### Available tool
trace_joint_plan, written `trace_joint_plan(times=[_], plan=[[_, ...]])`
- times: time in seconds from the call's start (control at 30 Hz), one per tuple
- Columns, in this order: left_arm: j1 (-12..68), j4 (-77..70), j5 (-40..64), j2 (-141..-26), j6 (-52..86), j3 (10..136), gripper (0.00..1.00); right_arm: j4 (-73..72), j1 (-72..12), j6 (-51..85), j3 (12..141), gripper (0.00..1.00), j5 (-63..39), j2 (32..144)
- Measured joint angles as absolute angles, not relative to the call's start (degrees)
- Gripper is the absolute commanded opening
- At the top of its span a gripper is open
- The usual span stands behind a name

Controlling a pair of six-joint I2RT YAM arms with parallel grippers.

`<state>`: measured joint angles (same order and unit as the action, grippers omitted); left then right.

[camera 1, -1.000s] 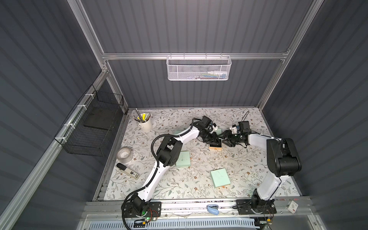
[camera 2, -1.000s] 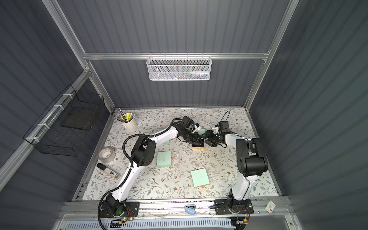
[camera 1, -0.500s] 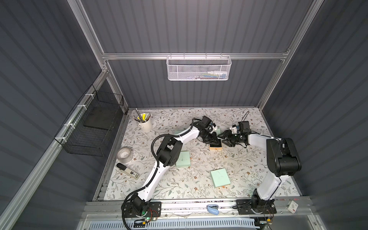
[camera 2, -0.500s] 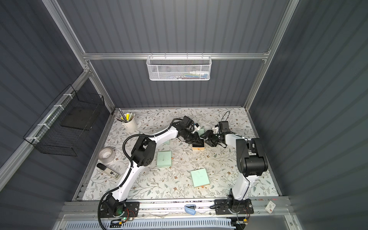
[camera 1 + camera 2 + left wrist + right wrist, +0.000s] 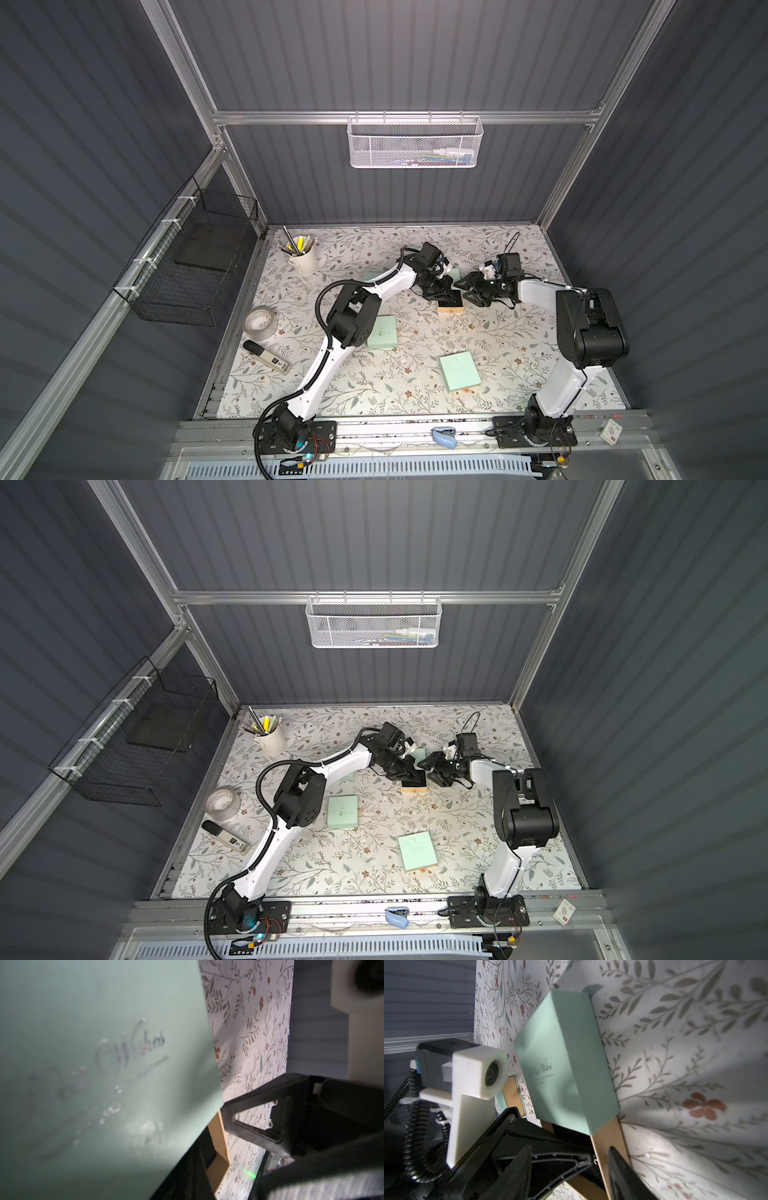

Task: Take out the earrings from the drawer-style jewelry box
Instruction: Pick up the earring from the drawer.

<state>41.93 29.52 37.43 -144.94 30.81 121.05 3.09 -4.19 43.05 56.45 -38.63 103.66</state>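
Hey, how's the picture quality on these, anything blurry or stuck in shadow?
Left wrist view: the box fills about the left half of the frame, out of focus, lettering smeared, lower part dark. Right wrist view: same box sharp, partly shadowed. Both top views: sharp, even light, no glare on the table.

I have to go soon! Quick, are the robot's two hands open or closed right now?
Left gripper: closed inside the drawer; whether it holds an earring cannot be told.
Right gripper: open beside the drawer.

Both top views are sharp, with the flowery white desk [image 5: 519,345] bright between dark grey ribbed walls [image 5: 415,62]. The wrist views are dim and shadowy. The mint-green cardboard box [image 5: 104,1064] is blurry in the left wrist view.
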Motion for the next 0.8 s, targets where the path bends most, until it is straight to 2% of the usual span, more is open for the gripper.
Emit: trace_joint_plan(times=[0.37,0.8], plan=[[41.9,25.1,39.0,-144.2,34.0,117.3,0.0,4.0,-4.2,42.8,56.4,0.59,-38.6,103.7],[41.9,22.8,40.0,-138.2,34.8,112.2,0.0,5.2,-4.2,42.8,59.0,0.61,-38.6,103.5]])
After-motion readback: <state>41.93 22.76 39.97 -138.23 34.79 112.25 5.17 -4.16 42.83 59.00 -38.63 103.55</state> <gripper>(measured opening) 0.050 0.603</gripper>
